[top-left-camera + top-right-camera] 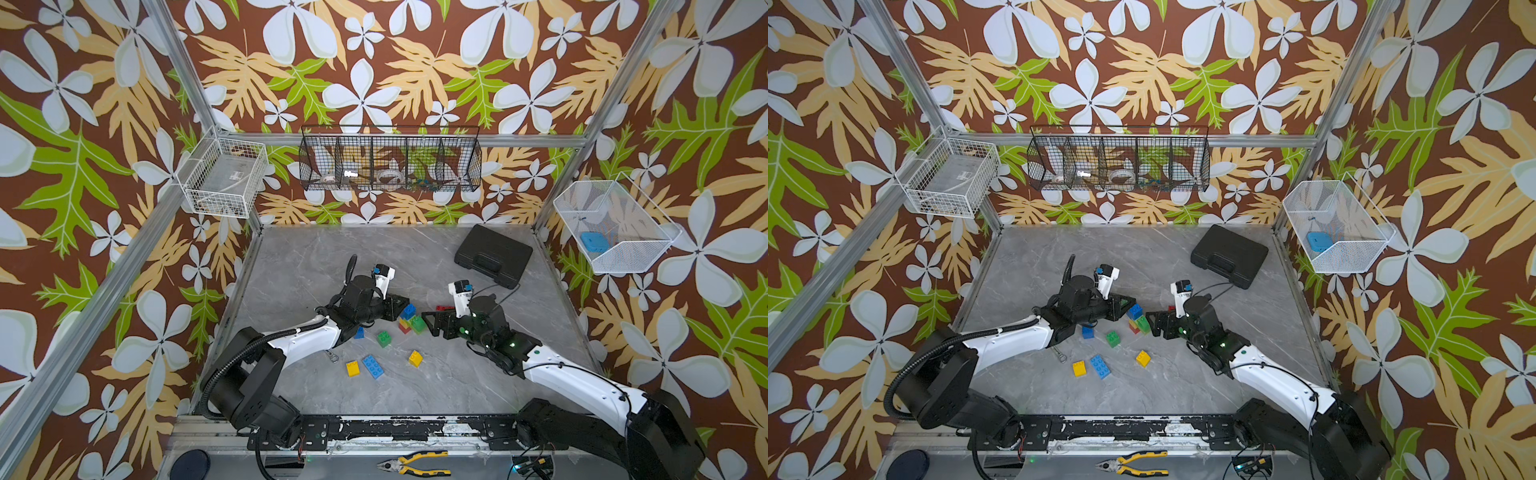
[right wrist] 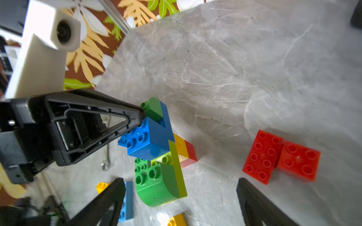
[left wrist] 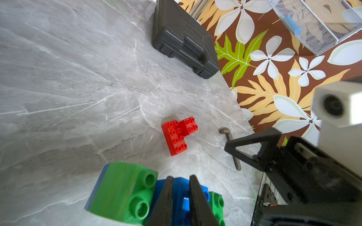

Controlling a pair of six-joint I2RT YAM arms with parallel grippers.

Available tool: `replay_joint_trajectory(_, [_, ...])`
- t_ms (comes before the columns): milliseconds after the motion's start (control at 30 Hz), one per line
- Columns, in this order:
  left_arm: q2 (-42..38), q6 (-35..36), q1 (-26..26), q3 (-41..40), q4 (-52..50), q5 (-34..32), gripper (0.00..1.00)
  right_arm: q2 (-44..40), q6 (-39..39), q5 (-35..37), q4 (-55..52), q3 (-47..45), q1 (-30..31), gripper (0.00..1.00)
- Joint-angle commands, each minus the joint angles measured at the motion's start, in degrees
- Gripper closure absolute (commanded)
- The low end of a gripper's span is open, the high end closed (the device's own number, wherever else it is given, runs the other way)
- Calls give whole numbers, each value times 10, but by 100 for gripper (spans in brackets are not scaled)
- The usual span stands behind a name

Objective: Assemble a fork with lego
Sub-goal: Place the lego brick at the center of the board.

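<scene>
Now left hand (image 3: pixel 181 177) pressed together at glossy studded blue brick (image 2: pixel 148 140); right hand (image 2: pixel 180 179) spread.

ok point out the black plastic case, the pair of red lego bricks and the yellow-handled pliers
black plastic case (image 1: pixel 492 255), in a top view, lid centre
pair of red lego bricks (image 3: pixel 174 138), left wrist view, longer brick's studs
yellow-handled pliers (image 1: pixel 424 456), in a top view, handle

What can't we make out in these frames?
- Red plastic lego bricks: mostly behind the right arm in both top views.
- Left gripper on blue plastic lego brick: pinching or just touching? Its fingers hide the contact in the left wrist view.
- Black wire basket contents: too small through mesh, top views.
</scene>
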Motion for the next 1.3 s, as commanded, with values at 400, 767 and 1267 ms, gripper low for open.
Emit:
replay_joint_trajectory(400, [4,10,1,-1,-81,-10,82,151,391,-149,555,-154,-27,0])
replay_joint_trajectory(767, [4,11,1,-4,-81,-11,82,240,415,-175,595,-151,-27,0])
replay_joint_trajectory(1267, [10,12,1,0,-82,-9,82,288,428,-191,636,-143,-27,18])
